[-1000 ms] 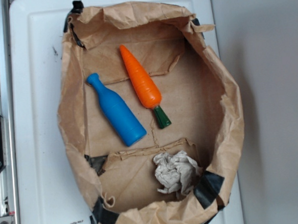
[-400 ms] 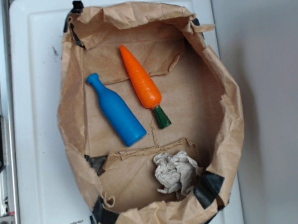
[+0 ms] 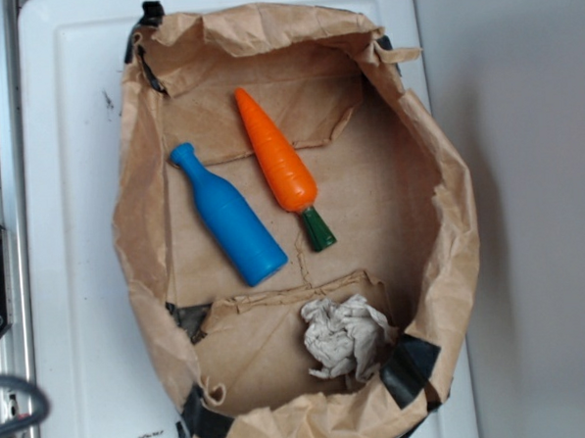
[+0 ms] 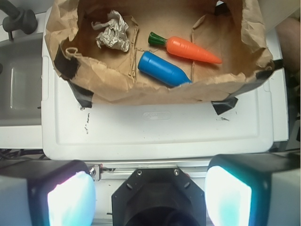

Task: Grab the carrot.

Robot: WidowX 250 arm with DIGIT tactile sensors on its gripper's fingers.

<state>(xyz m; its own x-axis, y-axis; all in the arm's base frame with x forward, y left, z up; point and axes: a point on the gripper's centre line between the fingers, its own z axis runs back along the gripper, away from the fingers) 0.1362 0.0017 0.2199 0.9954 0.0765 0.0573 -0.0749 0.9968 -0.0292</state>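
Moved: almost nothing since before; only a dark blurry loop (image 3: pixel 13 405) has come in at the 8 o'clock corner of the top view. Carrot, bottle and paper ball lie as they did.
Carrot: the carrot (image 3: pixel 280 166) (image 4: pixel 190 48) lies flat on the floor of the bag, near the middle. In the top view its orange tip points to 11 o'clock and its green stem to 5 o'clock.
Bottle: the blue bottle (image 3: pixel 227 215) (image 4: pixel 162 69) lies just beside the carrot, at its 8 o'clock side, not touching it.
Paper ball: a crumpled paper ball (image 3: pixel 345 336) (image 4: pixel 112 32) sits in the bag at 6 o'clock from the carrot.
Bag: the brown bag (image 3: pixel 448 221) (image 4: pixel 117 87) is open, with black tape on its corners.
Table: the bag rests on a white table (image 3: pixel 70 191) (image 4: pixel 155 129).
End effector: the end effector (image 4: pixel 150 195) is spread wide, holds nothing, and is well apart from the bag.
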